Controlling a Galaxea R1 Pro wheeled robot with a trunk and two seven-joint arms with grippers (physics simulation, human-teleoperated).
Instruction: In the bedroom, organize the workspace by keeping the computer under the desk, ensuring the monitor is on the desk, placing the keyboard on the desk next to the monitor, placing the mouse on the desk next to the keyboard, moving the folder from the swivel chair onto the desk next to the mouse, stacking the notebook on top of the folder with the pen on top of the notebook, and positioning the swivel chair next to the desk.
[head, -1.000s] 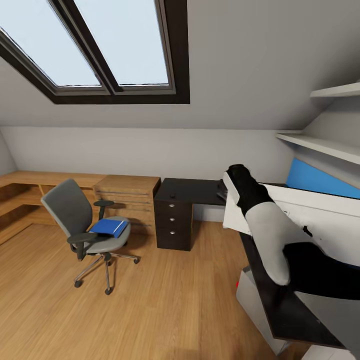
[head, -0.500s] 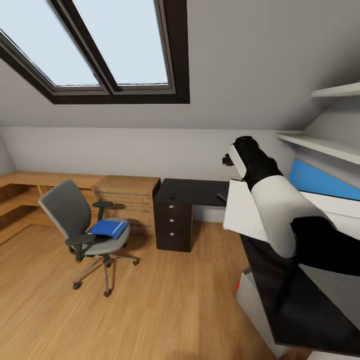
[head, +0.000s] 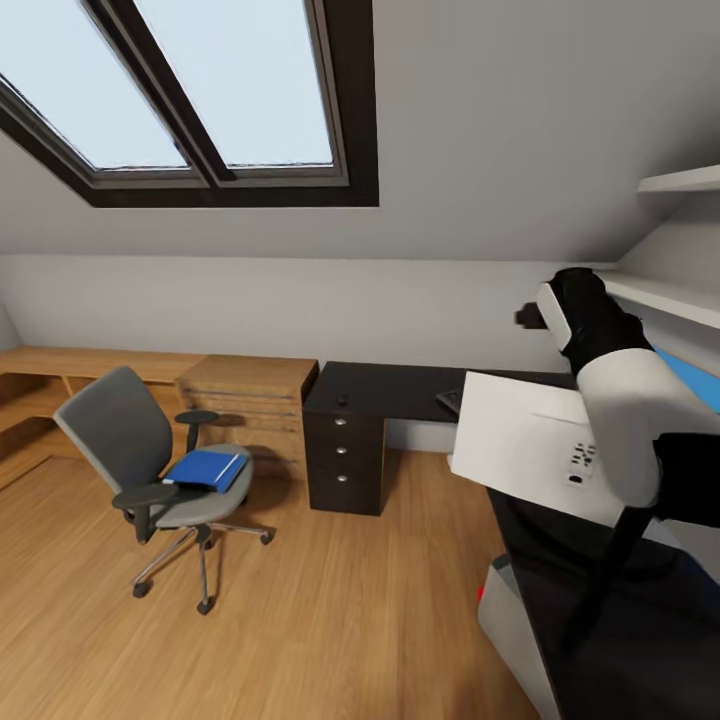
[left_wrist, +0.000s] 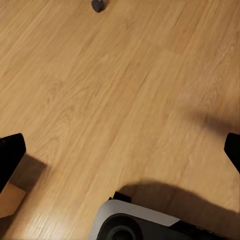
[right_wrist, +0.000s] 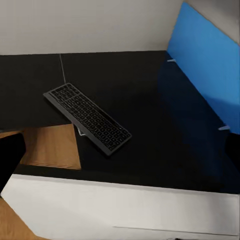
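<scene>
Keyboard (right_wrist: 87, 117) lies diagonally on the dark surface (right_wrist: 150, 130) ahead of our right end effector, whose opening we cannot tell.

no readable text, labels or numbers anywhere

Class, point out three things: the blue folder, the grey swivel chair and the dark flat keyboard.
Blue folder (head: 207, 468), head view, middle of its cover.
Grey swivel chair (head: 112, 430), head view, on its backrest.
Dark flat keyboard (right_wrist: 87, 118), right wrist view, on its keys.
</scene>
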